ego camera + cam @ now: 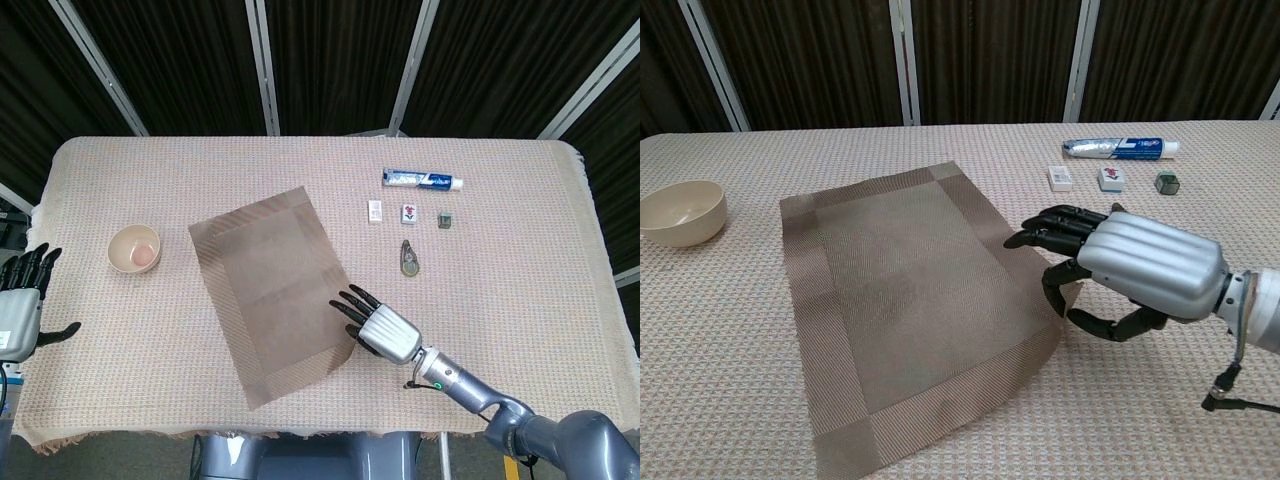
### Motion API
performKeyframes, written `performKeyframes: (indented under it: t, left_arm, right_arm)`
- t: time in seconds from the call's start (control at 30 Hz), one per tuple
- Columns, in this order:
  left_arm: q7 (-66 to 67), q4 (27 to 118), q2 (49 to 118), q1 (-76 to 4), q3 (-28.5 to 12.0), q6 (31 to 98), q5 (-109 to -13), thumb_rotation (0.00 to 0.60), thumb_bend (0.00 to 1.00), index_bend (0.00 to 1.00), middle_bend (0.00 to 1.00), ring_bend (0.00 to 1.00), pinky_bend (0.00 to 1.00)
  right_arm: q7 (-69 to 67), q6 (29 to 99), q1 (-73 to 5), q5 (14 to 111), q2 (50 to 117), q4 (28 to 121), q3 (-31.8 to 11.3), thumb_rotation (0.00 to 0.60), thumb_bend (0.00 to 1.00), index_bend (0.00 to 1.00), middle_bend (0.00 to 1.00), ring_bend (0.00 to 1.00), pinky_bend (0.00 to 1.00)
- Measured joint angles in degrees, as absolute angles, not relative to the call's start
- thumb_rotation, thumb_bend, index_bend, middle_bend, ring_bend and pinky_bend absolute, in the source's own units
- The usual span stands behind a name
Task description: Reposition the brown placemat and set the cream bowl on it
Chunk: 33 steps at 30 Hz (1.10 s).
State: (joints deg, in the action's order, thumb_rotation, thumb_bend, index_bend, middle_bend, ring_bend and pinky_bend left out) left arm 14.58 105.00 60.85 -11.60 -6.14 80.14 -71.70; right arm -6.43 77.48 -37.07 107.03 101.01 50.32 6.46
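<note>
Setting: dark curtained backdrop behind your bench (500, 260), which wears a woven beige cloth.
Placemat: the brown placemat (270, 290) lies askew near the bench middle, its near right corner lifted.
Right hand: your right hand (1110, 275) pinches that corner, thumb under, fingers (1045, 232) over the edge.
Left hand: your left hand (22, 300) hangs off the bench's left edge, fingers spread, holding nothing.
Bowl: the cream bowl (134, 249) sits just left of the placemat, not touching it.
Progress: repositioning looks underway, not settled; you have yet to pick up the bowl.
Clutter: toothpaste tube (422, 180) and small tiles (408, 212) lie well right.
</note>
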Motion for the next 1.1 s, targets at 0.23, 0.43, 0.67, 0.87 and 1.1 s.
performKeyframes:
  t: [0.23,0.43,0.67,0.87,1.1]
  left_arm:
    - [14.6,105.5,60.8,-11.5,-5.8,80.2,-72.6,0.600,0.00,0.00,0.00,0.00,0.00]
    - [14.3,106.2,60.6,-11.2,-5.4,80.4,-73.7,0.600,0.00,0.00,0.00,0.00,0.00]
    - [14.6,106.6,60.7,-11.0,-5.3,80.8,-74.2,0.600,0.00,0.00,0.00,0.00,0.00]
    - [15.3,106.4,61.2,-11.4,-5.4,80.1,-73.7,0.600,0.00,0.00,0.00,0.00,0.00]
    - [16.1,105.6,61.9,-12.0,-5.4,79.1,-73.2,0.600,0.00,0.00,0.00,0.00,0.00]
  right_arm:
    - [-5.9,84.8,-34.6,111.0,95.1,53.3,9.9,0.600,0.43,0.74,0.11,0.00,0.00]
    - [-1.1,93.6,-32.1,116.8,86.7,54.1,13.6,0.600,0.42,0.74,0.13,0.00,0.00]
    - [5.8,97.1,-30.7,119.7,78.2,49.9,15.0,0.600,0.42,0.63,0.15,0.00,0.00]
    - [6.0,96.2,-32.4,118.6,77.1,41.2,12.9,0.600,0.42,0.62,0.17,0.00,0.00]
    - [4.8,93.0,-37.5,116.4,80.0,31.4,9.2,0.600,0.42,0.72,0.17,0.00,0.00]
